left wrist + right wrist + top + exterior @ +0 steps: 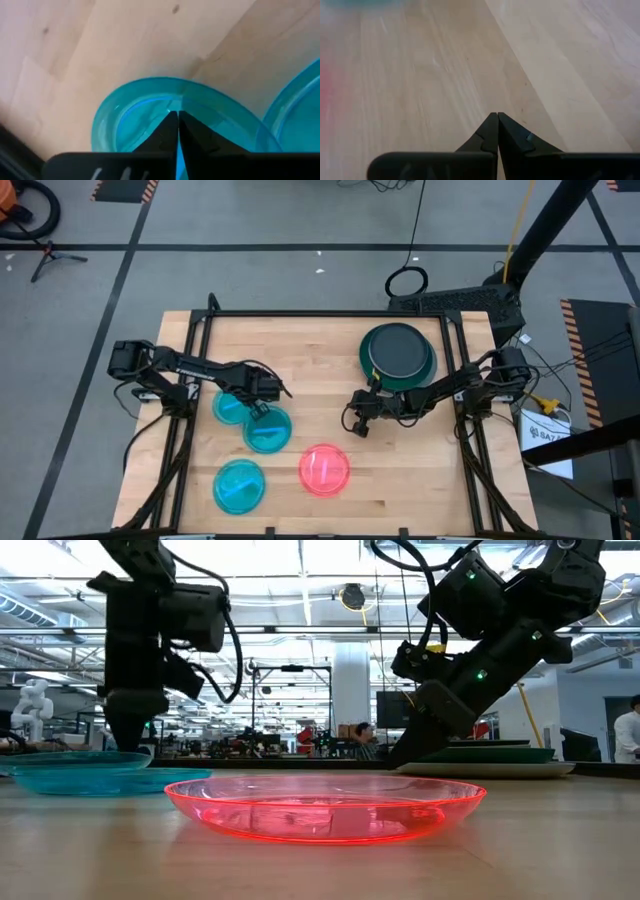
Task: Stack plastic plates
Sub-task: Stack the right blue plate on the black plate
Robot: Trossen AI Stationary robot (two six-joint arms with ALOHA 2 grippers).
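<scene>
Three translucent cyan plates (228, 408) (270, 432) (240, 485) and a red-pink plate (325, 470) lie flat on the wooden table. At the far right, a dark grey plate (398, 348) sits on a dark green one, and that on a light grey one. My left gripper (262, 410) (177, 116) is shut and points steeply down over the middle cyan plate (150, 95). My right gripper (357, 425) (497, 116) is shut with nothing in it. It hangs over bare wood between the stack and the red-pink plate. My left gripper's shut fingertips (172, 122) stand over the inside of the cyan plate, between its middle and its rim (165, 82), coming from above. I cannot tell whether they touch the plate. The plate lies flat on the table.
A dark frame (300, 313) runs along the table's far edge and down both sides by the arm bases. Bare wood (420, 470) lies at the near right of the table.
</scene>
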